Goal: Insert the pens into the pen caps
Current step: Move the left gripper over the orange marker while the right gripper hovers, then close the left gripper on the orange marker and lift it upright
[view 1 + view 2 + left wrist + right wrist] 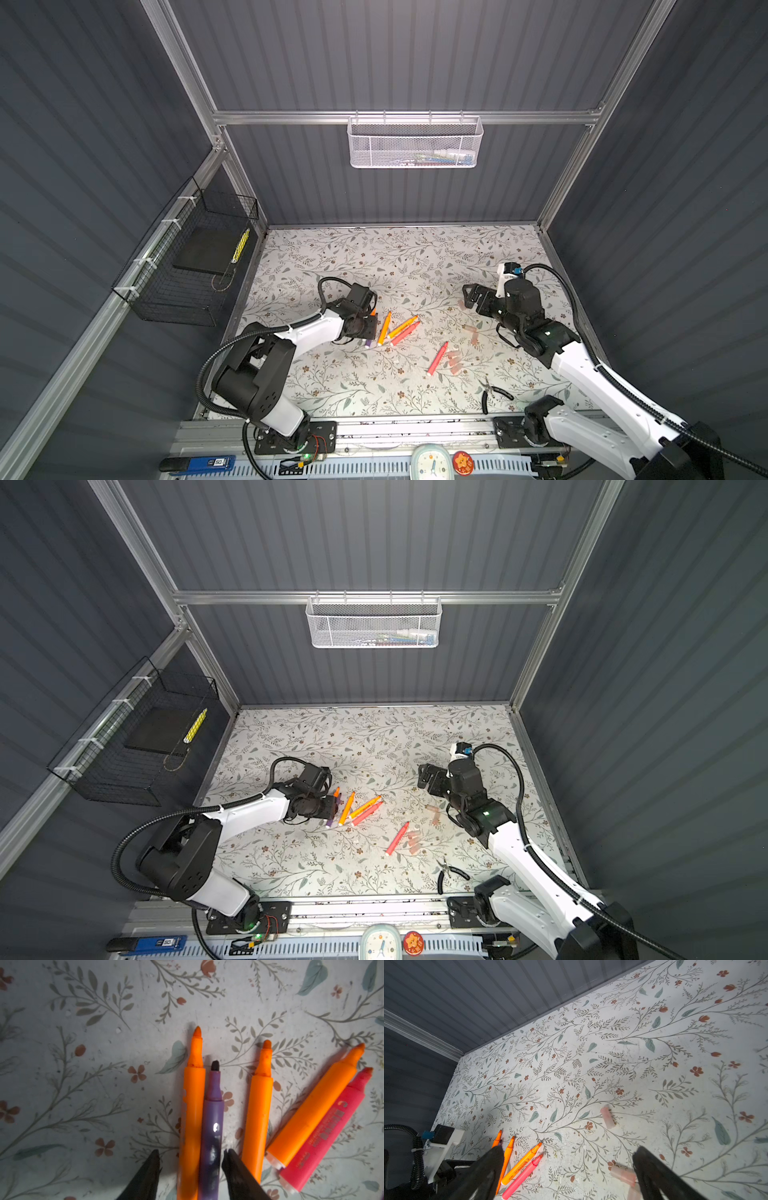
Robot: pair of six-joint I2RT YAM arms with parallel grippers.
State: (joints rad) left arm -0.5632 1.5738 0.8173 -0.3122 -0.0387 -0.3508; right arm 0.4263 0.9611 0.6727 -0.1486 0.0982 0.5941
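No pen is being shown capped. The pens are lying bare on the surface, with the pen caps scattered apart from them, nearer the right hand. The left hand is being held open astride an orange pen and the purple pen, gripping neither. The right hand is being held wide open and empty. Every insertion is judged outstanding.

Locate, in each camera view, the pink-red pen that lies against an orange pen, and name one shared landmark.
In a top view: the pink-red pen lies slanted, just below centre.
In a top view: same place, same slant.
Left wrist: outermost of five fanned pens.
Right wrist: outermost pen again.
Shared landmark: the orange pen touching its side.
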